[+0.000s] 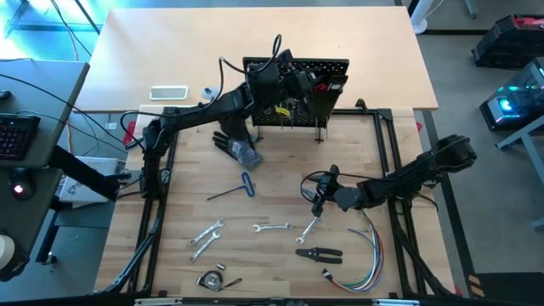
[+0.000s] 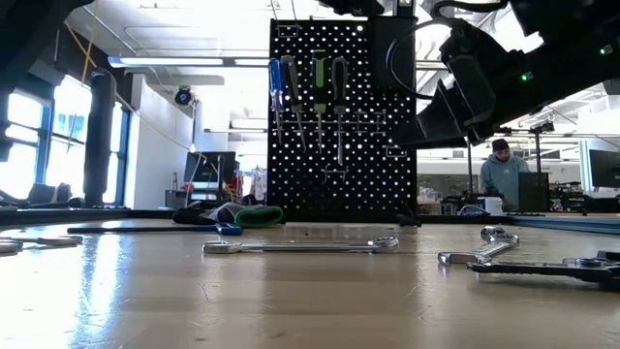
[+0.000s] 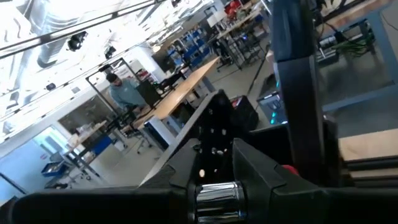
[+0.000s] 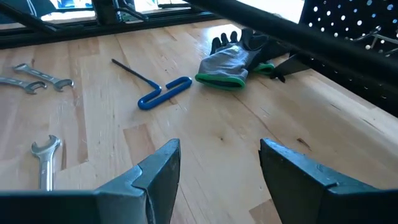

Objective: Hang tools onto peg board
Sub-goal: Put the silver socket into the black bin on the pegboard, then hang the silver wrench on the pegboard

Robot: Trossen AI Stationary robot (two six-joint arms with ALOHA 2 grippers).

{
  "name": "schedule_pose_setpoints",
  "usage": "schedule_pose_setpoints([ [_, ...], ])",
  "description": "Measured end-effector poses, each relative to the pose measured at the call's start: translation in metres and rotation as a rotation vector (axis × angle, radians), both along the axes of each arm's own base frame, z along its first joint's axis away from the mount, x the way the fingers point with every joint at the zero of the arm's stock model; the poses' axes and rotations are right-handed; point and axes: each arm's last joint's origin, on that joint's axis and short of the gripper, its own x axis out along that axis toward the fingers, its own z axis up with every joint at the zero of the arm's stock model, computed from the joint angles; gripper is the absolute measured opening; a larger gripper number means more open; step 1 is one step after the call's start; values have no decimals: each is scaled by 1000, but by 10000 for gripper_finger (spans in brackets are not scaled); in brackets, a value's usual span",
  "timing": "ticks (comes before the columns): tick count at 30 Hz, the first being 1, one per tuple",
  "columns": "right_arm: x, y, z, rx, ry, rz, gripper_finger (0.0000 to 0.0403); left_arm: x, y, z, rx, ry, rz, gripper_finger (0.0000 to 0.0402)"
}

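Observation:
The black peg board (image 1: 297, 89) stands upright at the table's far middle. Screwdrivers with blue, green and black handles hang on its face (image 2: 334, 116). My left gripper (image 1: 293, 85) is raised level at the board's top edge (image 3: 211, 121), shut on a shiny silver tool. My right gripper (image 1: 319, 200) hovers open and low over the table's right middle, with nothing between its fingers (image 4: 217, 162). On the wood lie a blue-handled hex key (image 1: 238, 189), silver wrenches (image 1: 206, 234) (image 1: 272, 227) (image 1: 308, 225) and dark pliers (image 1: 319, 252). My left gripper has a shiny silver round part (image 3: 217, 198) of a tool between its two fingers. The fingers lie level and come from the table's left, slanting toward the far side. The gripper hides the rest of the tool. The tool is high above the table.
A black and grey glove (image 1: 238, 149) lies in front of the peg board. A bundle of coloured wires (image 1: 361, 263) lies near the front right. A small round tool (image 1: 212, 279) sits at the front edge. A person (image 2: 504, 170) stands in the room beyond the table.

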Motion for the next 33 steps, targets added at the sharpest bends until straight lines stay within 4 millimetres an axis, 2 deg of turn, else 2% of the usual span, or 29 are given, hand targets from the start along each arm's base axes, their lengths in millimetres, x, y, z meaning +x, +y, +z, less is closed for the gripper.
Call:
schedule_pose_setpoints([
  [7, 0, 0, 0, 0, -1, 0, 212, 0, 2, -2, -8, 13, -6, 84],
  [18, 0, 0, 1, 5, -8, -1, 212, 1, 0, -3, -12, 24, -52, 86],
  [33, 0, 0, 1, 6, -8, 0, 212, 1, 0, -4, -32, 21, -53, 137],
])
